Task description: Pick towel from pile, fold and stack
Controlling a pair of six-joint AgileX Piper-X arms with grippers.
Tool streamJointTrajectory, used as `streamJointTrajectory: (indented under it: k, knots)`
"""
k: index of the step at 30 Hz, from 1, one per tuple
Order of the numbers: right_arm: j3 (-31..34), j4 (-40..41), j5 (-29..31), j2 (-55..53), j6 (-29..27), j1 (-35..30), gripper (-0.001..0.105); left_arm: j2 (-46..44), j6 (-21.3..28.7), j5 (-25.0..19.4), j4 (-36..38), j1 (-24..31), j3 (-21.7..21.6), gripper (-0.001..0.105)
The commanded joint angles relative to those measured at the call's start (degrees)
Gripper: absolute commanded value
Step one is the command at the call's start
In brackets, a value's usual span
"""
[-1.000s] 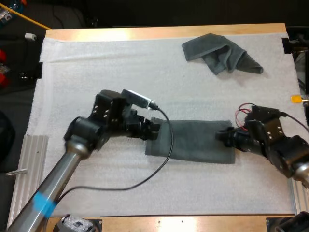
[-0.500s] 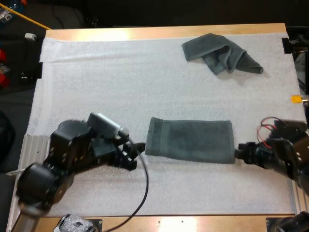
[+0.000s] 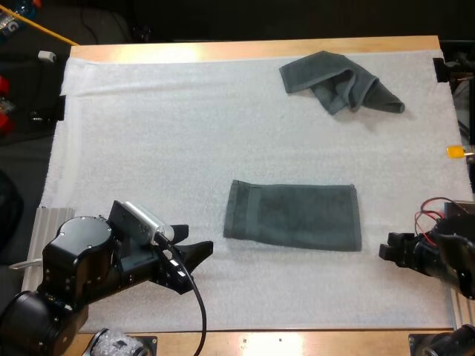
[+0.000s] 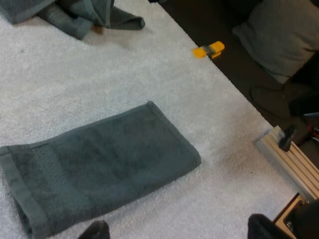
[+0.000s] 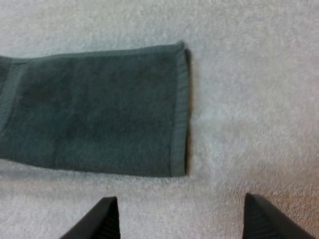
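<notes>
Folded dark grey-green rectangular towel point(image 3: 292, 216). Lies flat on the white terry cloth mat point(image 3: 148, 133) of the wooden worktop point(image 3: 223, 50), with its long side across the mat and a hemmed band at its left short end. Touches neither hand.

Left black two-finger hand point(image 3: 191, 241). Is raised high over the mat on the left of the folded towel, a little toward the near side from it, and points at its left short end. Stands released: in the left wrist view both fingertips are wide apart with bare mat between, and hold nothing. Clear of the towel, not touching.

Right black two-finger hand point(image 3: 387, 248). Sits on the right of the folded towel, slightly nearer than its right short end, with a strip of bare mat between. Also released: in the right wrist view the two finger ends are far apart and clear of the towel's right hem.

Crumpled dark grey-green towel point(image 3: 340, 81). Lies in a loose heap well apart from the folded towel, beyond it toward the far side and somewhat to the right.
</notes>
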Motion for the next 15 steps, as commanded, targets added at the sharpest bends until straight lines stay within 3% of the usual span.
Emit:
streamJointTrajectory:
  k: [1, 5, 10, 15]
  knots:
    - [-0.3, -1.2, 0.7, 1.5, -0.4, -0.5, 0.053, 0.0, -0.6, 0.4, 0.2, 0.0, -0.3, 0.056]
    - [-0.3, -5.3, 0.4, 6.1, -0.5, -2.7, 0.053, 0.0, -0.6, 0.4, 0.2, 0.0, -0.3, 0.056]
    - [-0.3, -13.5, -5.6, 13.6, -0.8, -7.6, 0.053, 0.0, -0.6, 0.4, 0.2, 0.0, -0.3, 0.056]
    - [-0.3, -16.6, -10.3, 20.5, -4.4, -11.9, 0.053, 0.0, -0.6, 0.4, 0.3, 0.0, -0.3, 0.056]
